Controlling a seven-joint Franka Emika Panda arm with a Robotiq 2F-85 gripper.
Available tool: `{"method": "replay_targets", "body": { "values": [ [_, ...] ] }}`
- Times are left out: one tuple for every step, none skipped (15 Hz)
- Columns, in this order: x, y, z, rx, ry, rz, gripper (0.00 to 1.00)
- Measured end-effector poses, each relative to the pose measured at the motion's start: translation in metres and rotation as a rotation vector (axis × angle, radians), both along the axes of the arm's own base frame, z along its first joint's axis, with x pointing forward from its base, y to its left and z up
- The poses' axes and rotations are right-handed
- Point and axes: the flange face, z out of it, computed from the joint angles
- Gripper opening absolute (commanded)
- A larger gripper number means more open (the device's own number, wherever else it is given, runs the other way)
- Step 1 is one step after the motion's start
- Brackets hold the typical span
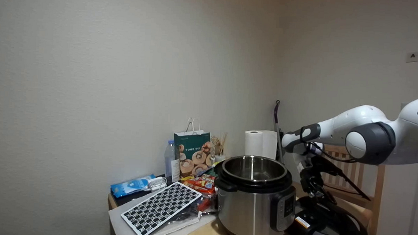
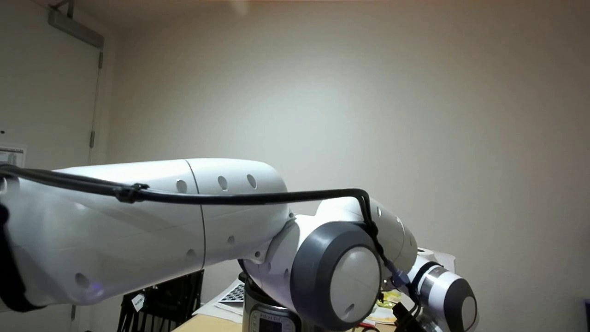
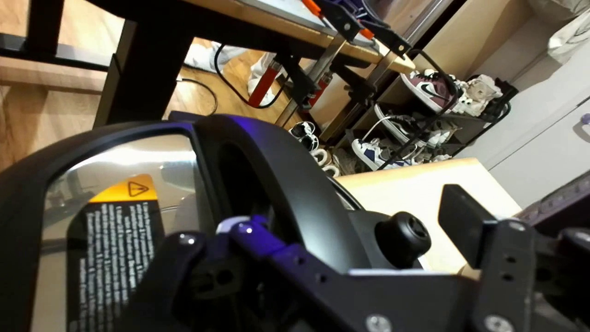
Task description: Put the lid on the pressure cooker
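Bright glare across the lid [image 3: 196, 193]

Arm [image 2: 230, 226] is glossy white, chunky dark grey joint rings [image 2: 311, 272]. Black cables [image 2: 230, 198] strapped along it, plus silver screws [image 3: 498, 323] on the black gripper fingers [image 3: 500, 295].

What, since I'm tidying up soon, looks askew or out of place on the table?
The checkered calibration board: in an exterior view it sits slanted, one edge seemingly propped up rather than lying flat. The black lid is off the electric pressure cooker, but that suits the task. I see no spill or damage.
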Motion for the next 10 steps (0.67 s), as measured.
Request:
{"method": "replay_targets", "body": {
  "values": [
    [-0.005, -0.001, -0.004, 0.009, 0.021, -0.012, 0.56],
    [-0.009, -0.003, -0.007, 0.017, 0.037, -0.024, 0.5],
    [-0.011, -0.005, -0.008, 0.021, 0.044, -0.036, 0.45],
    [-0.015, -0.008, -0.011, 0.021, 0.054, -0.047, 0.38],
    [-0.018, -0.01, -0.014, 0.024, 0.061, -0.057, 0.33],
    [-0.021, -0.012, -0.017, 0.026, 0.068, -0.067, 0.27],
    [-0.024, -0.014, -0.019, 0.033, 0.074, -0.075, 0.21],
    [-0.026, -0.016, -0.02, 0.041, 0.078, -0.081, 0.15],
    [-0.028, -0.018, -0.02, 0.049, 0.078, -0.088, 0.14],
    [-0.029, -0.018, -0.02, 0.059, 0.077, -0.094, 0.14]
  ]
}}
